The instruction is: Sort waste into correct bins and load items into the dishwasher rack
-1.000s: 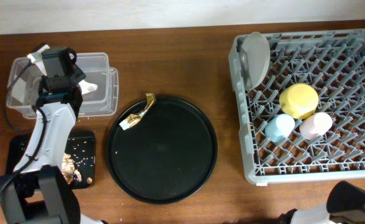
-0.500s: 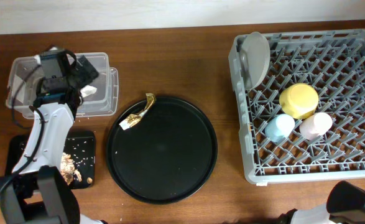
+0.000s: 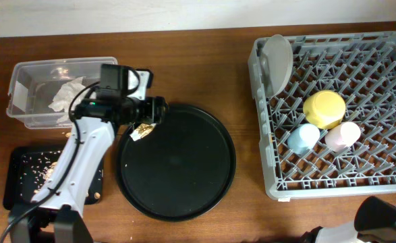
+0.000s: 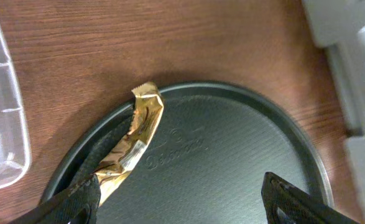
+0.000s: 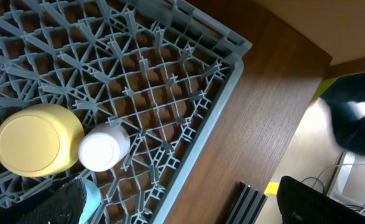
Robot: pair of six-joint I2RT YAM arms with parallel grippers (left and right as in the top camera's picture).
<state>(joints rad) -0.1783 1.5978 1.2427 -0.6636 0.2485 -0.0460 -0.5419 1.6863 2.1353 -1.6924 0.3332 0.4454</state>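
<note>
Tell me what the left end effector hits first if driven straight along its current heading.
Most likely the gold-brown wrapper, draped over the rim of the round black tray. It lies just ahead of the open left end effector, toward its left finger. Depth is unclear, so it may meet the tray floor first.

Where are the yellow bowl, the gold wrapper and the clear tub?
yellow bowl [image 3: 324, 109], overhead view, middle of its top.
gold wrapper [image 4: 140, 130], left wrist view, its crinkled middle.
clear tub [image 3: 56, 63], overhead view, its far rim.

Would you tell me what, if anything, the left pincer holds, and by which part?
Nothing: the left pincer is open over the gold-brown wrapper, not gripping it.
</note>
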